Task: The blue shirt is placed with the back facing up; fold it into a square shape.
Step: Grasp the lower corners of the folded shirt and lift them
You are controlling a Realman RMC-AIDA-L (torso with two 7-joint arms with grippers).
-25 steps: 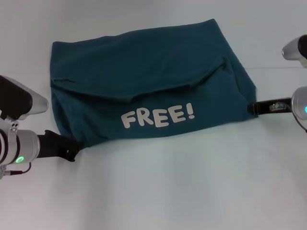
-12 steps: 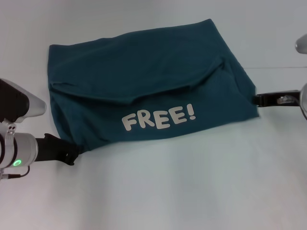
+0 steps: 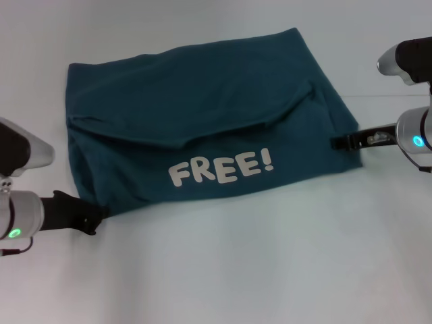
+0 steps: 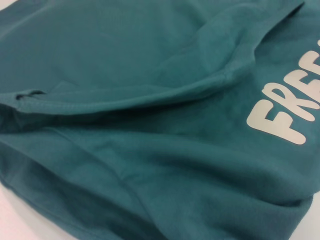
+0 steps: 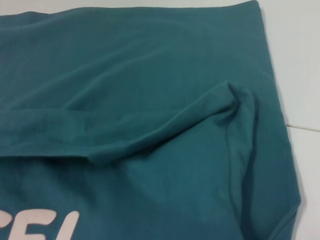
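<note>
Where we look down, blue shirt (image 3: 202, 128) folded on table (image 3: 236, 270), "FREE!" print (image 3: 221, 167) up, left gripper (image 3: 94, 217) at its near-left corner, right gripper (image 3: 341, 142) at its right edge, fingers' state we cannot tell.

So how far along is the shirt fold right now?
Mostly folded: the blue shirt lies as a compact rectangle, with a flap folded over and the white FREE! print showing on the near half. In hand: the left hand is at the near left corner and the right hand at the right edge. Left: it is wider than deep, so probably another fold to square it.
</note>
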